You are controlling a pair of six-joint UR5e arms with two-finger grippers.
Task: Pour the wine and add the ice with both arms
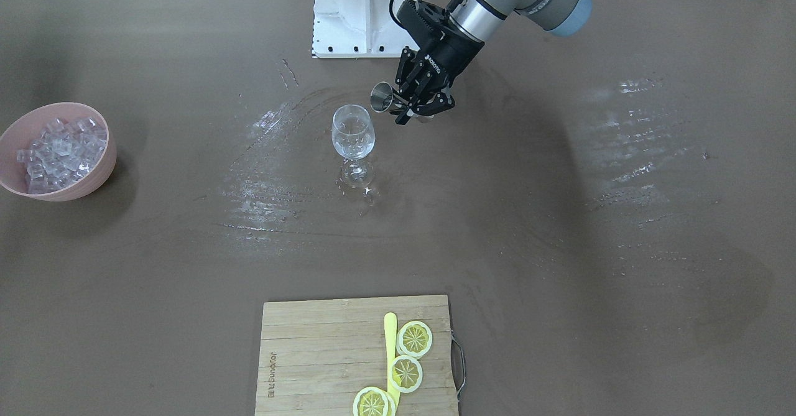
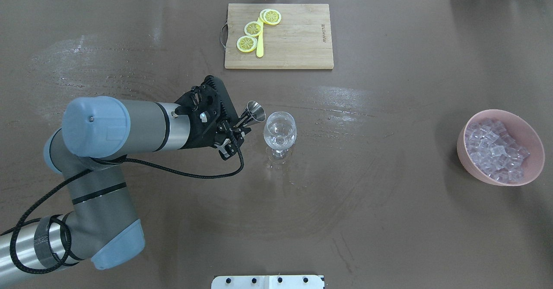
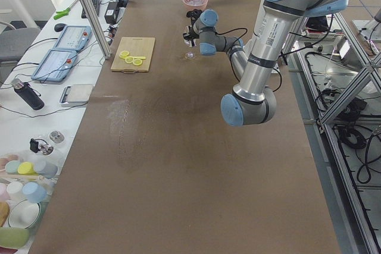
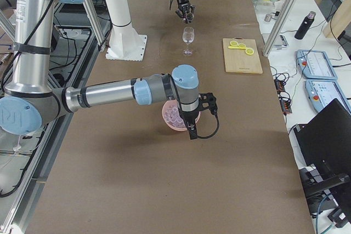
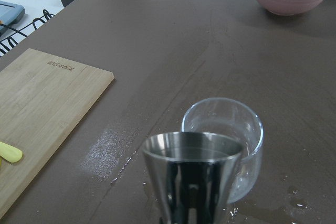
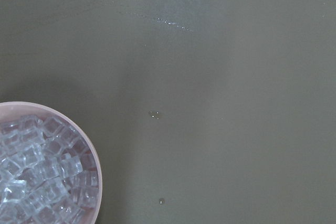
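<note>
Brown table point(image 2: 389, 220), left arm point(image 2: 129, 125) slanting down, left hand point(image 2: 240, 127) clamped on steel jigger point(image 2: 255, 111) (tilted) beside wine glass point(image 2: 280, 130)

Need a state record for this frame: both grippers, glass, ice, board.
left gripper: jaws shut on steel jigger, which is tilted with its mouth toward the glass
wine glass: upright, beside the jigger, no ice visible inside
ice: piled in pink bowl
right gripper: over the bowl; jaws open
cutting board: lemon slices on it
</note>
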